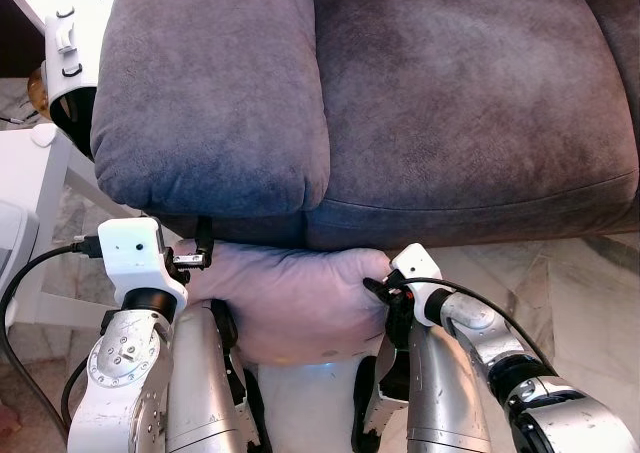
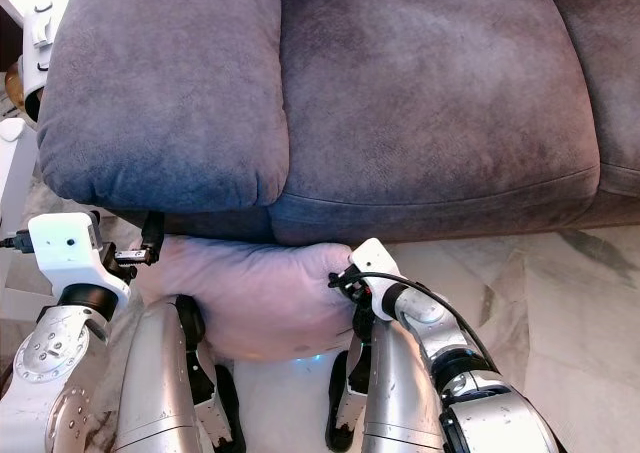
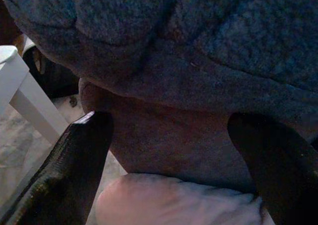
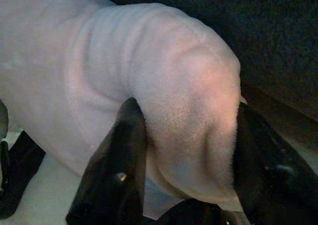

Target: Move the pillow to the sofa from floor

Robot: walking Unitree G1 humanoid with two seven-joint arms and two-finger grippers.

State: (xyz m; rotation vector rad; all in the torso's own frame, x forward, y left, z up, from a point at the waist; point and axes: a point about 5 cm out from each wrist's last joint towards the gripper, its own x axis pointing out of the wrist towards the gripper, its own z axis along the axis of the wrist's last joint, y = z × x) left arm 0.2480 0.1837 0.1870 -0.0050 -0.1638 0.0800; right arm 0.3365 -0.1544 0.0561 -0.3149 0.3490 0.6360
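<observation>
Soft pale pink pillow lying between both arms, low against the front of the plush grey-blue fabric sofa.

The right gripper has its black fingers open around the pillow's right end. The left gripper is at the pillow's left end, fingers spread apart beneath the sofa's padded armrest, the pillow's edge between them. A white table leg stands at far left.

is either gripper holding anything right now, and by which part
The right gripper is open around the pillow's corner, not pinching it. The left gripper is open at the opposite end, holding nothing.
</observation>
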